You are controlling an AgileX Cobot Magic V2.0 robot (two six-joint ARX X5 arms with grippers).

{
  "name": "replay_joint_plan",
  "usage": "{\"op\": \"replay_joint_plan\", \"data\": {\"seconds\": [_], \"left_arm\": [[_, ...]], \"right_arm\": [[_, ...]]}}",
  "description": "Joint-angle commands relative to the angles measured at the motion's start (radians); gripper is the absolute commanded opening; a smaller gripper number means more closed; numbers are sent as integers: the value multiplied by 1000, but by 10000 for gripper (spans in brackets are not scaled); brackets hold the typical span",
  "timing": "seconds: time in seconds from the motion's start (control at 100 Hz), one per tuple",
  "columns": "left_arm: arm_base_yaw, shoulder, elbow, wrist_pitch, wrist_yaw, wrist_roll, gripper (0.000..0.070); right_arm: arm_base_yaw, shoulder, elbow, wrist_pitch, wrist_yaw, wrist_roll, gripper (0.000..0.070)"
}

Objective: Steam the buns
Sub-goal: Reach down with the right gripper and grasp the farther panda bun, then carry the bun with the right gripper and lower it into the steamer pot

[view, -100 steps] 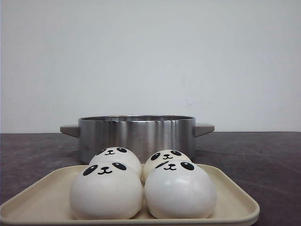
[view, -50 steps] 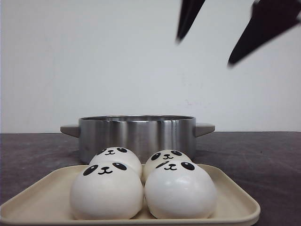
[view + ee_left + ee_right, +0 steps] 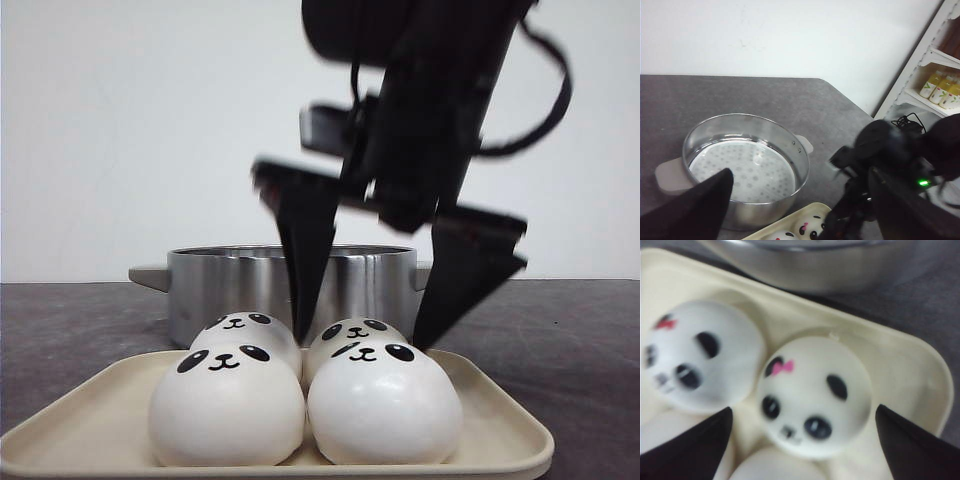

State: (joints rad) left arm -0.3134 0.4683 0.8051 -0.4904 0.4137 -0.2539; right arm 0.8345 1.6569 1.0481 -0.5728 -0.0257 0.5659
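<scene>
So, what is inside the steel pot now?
The pot holds only a perforated steamer plate, with no buns on it. Its near part is hidden by the pot wall.

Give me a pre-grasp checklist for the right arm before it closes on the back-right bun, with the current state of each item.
1. Right gripper open: ok, fingers spread wide.
2. Fingers straddle the back-right bun: ok, it sits centred between both tips in the right wrist view.
3. Neighbouring back-left bun clear of the near finger: cannot tell, the two buns sit close together.
4. Fingers low enough to grip: cannot tell, tips appear near the bun's top in the front view.
5. Steamer pot empty and ready: ok, only the perforated insert shows.
6. Left gripper out of the way: ok, open and held back from the pot, holding nothing.
</scene>
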Motion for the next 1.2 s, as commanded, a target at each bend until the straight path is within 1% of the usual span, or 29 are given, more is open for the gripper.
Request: {"op": "replay_joint_plan", "data": {"seconds": [0.0, 0.06, 0.08, 0.11, 0.12, 0.14, 0.17, 0.2, 0.24, 0.25, 0.27, 0.28, 0.39, 0.48, 0.56, 0.61, 0.66, 0.76, 0.85, 0.96, 1.06, 1.19], "left_arm": [[-10, 1, 11, 8, -6, 3, 516], [-16, 1, 11, 6, -6, 3, 516], [-18, 1, 11, 5, -6, 3, 516], [-21, 1, 11, 3, -6, 3, 516], [-22, 1, 11, 3, -6, 3, 516], [-24, 1, 11, 1, -6, 3, 516], [-27, 1, 11, -3, -6, 3, 516], [-29, 1, 11, -8, -6, 3, 516], [-32, 1, 11, -14, -8, 3, 515], [-33, 1, 11, -16, -9, 3, 515], [-34, 1, 11, -19, -12, 3, 516], [-35, 1, 11, -19, -14, 3, 516], [-37, 1, 11, -19, -26, 3, 515], [-37, 1, 11, -18, -30, 3, 516], [-37, 1, 11, -14, -39, 3, 515], [-37, 1, 11, -10, -47, 4, 516], [-37, 1, 11, -8, -54, 4, 516], [-37, 1, 11, -9, -76, 4, 515], [-37, 1, 11, -9, -84, 4, 515], [-37, 1, 11, -10, -84, 4, 516], [-37, 1, 11, -10, -84, 4, 516], [-37, 1, 11, -12, -84, 3, 516]], "right_arm": [[3, 40, 15, 16, 3, 36, 575], [-2, 64, 15, 19, 4, 57, 565], [-3, 70, 15, 19, 3, 61, 544], [-7, 76, 15, 19, 3, 63, 495], [-7, 79, 15, 19, 2, 63, 460], [-7, 82, 15, 18, 2, 63, 421], [-7, 84, 15, 16, 3, 63, 325], [-8, 84, 15, 16, 6, 63, 210], [-7, 84, 15, 18, 8, 62, 19], [-7, 84, 15, 19, 8, 60, 0], [-7, 84, 15, 21, 8, 56, 0], [-7, 84, 15, 21, 8, 55, 12], [-4, 45, 21, 15, 5, 55, 7], [19, -35, 49, -6, -12, 43, 7], [54, -128, 104, -40, -11, 14, 7], [73, -179, 151, -49, 6, -13, 7], [84, -218, 206, -49, 40, -48, 6], [74, -230, 343, -58, 99, -120, 6], [16, -185, 462, -66, 106, -186, 6], [-50, -88, 558, -92, 100, -232, 6], [-102, 6, 597, -87, 94, -271, 6], [-151, 144, 599, -22, 105, -314, 6]]}}
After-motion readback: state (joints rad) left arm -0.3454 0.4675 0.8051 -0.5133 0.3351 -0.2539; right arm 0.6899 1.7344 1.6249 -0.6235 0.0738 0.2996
